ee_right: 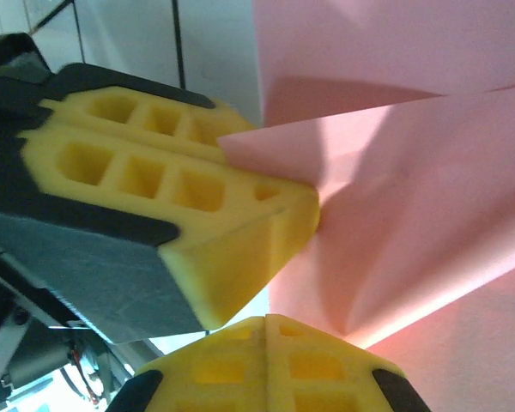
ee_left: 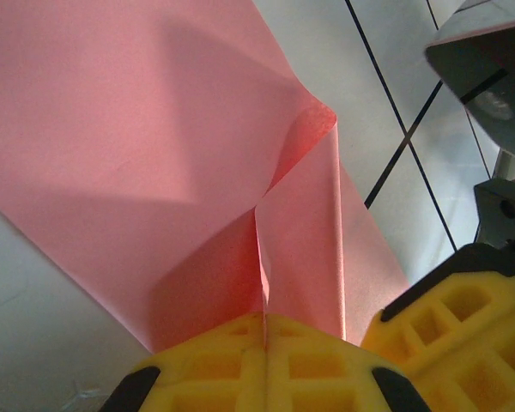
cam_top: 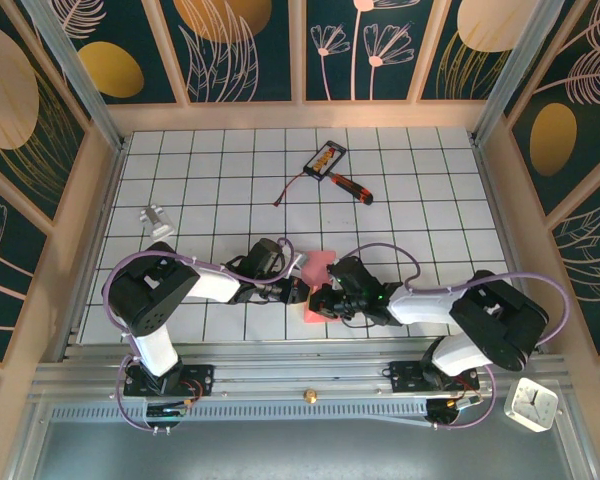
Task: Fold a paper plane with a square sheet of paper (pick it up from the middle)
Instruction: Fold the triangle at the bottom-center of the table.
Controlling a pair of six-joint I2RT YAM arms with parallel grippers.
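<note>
Side by side, our left gripper (ee_left: 264,330) and right gripper (ee_right: 266,330) each pinch the square sheet of paper (cam_top: 319,263), whose bulk lies on their far side.

Between left pincer (ee_left: 264,321) and right pincer (ee_right: 266,321), square sheet of paper (cam_top: 320,262) — screwdriver (cam_top: 352,187) well behind.

Bright even light from overhead, soft shadows across the pink paper (ee_left: 112,129), close yellow pads (ee_left: 266,369) slightly blurred, top view sharp.

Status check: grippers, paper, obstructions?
Left gripper shut on paper. Right gripper shut beside it, hold unclear. Paper creased, no plane yet. Screwdriver, card far back.
</note>
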